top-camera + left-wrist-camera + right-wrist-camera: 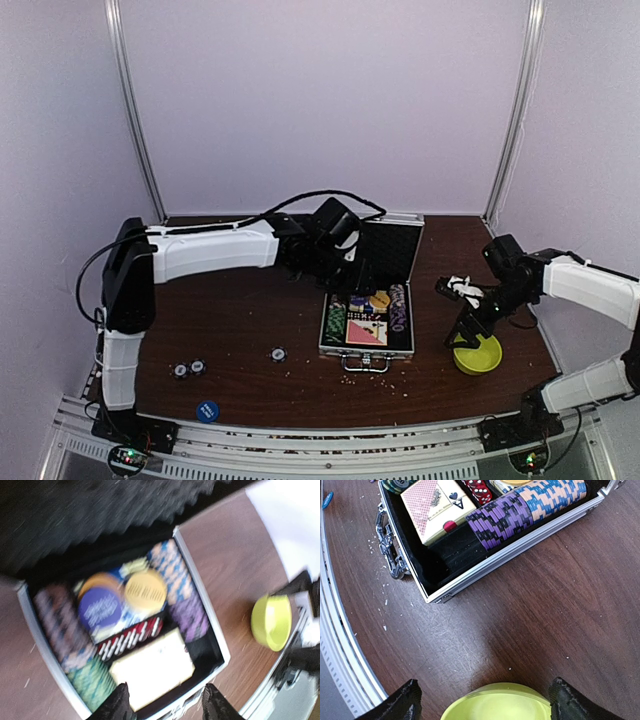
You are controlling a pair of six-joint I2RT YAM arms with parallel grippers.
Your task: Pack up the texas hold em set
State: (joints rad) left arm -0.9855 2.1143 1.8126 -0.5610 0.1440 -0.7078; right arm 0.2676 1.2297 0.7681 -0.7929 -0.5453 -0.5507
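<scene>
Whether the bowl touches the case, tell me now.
Apart. The right wrist view shows bare table between the bowl and the case.

We see the case [365,352] open, lid up at the back, w/ chips [334,320], cards [368,333] & a yellow disc [379,299] inside. L gripper [352,272] hangs over its back edge. R gripper [468,330] hovers right of the case, above a bowl [480,358]. Left of the case: three loose chips [278,353]; blue disc [207,411] nearer the front.
</scene>
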